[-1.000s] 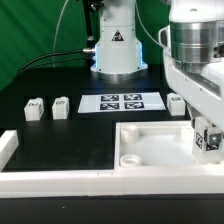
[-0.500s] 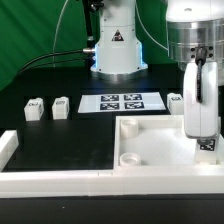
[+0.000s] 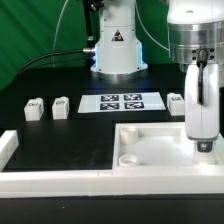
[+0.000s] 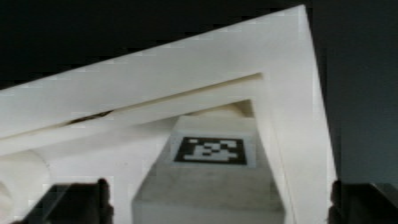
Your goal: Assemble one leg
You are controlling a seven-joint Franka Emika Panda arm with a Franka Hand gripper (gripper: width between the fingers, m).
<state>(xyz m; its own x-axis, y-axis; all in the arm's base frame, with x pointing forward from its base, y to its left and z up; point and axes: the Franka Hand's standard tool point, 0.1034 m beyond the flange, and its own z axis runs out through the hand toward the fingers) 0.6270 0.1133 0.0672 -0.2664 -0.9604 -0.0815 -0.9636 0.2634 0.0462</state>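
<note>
My gripper (image 3: 202, 125) stands upright over the right side of the large white tray-like tabletop (image 3: 150, 150). It is open around the leg (image 3: 206, 146), a small white block whose black-and-white tag shows just below the fingers, close above the tray's floor. In the wrist view the leg (image 4: 215, 150) runs away from me between the two dark fingertips (image 4: 80, 205), with the gripper (image 4: 217, 205) around its near end and the tabletop's white walls (image 4: 178, 80) behind it. Whether the leg touches the tray is unclear.
Three more legs lie on the black table: two at the exterior view's left (image 3: 35, 108) (image 3: 61, 106), one right of the marker board (image 3: 176, 102). The marker board (image 3: 120, 101) lies before the robot base (image 3: 115, 50). A white fence (image 3: 60, 180) runs along the front.
The gripper turned about its upright axis with the leg in it and then opened. Almost no arm movement in the last half second.
</note>
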